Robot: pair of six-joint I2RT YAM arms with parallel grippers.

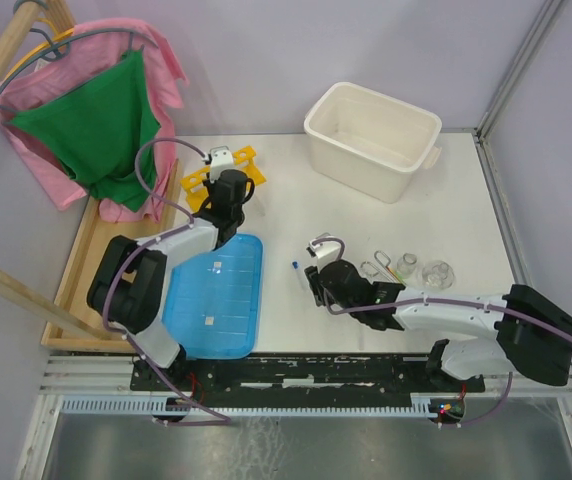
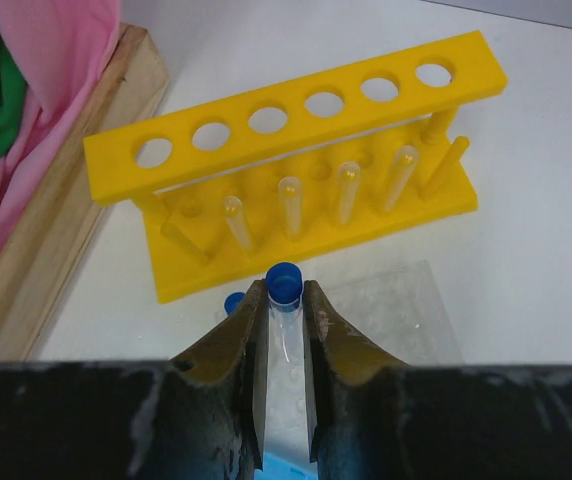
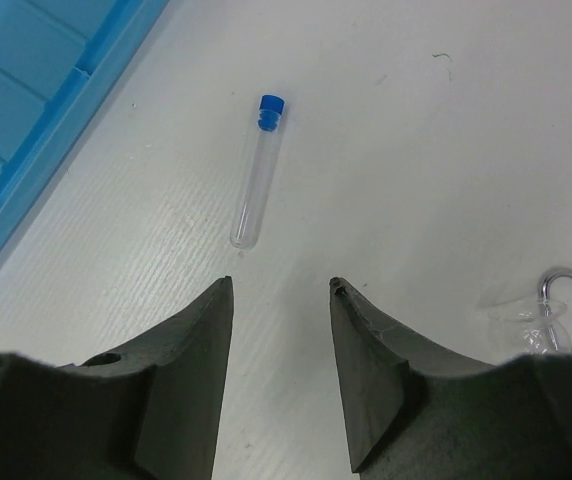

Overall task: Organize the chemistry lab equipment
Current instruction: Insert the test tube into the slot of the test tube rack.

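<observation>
Left gripper clenched on a blue-capped tube, cap up above my fingertips and the body hanging down below them. Yellow rack stands just ahead on the table, its six top holes looking empty. Step, as I judge it: seat this tube. The round end already points down, so I'd centre it over one hole, lower slowly, and clear the front pegs. Right gripper hangs with jaws apart and nothing in them, over a second tube lying flat near the blue tray. Straddle its middle crosswise, or it rolls.
</observation>
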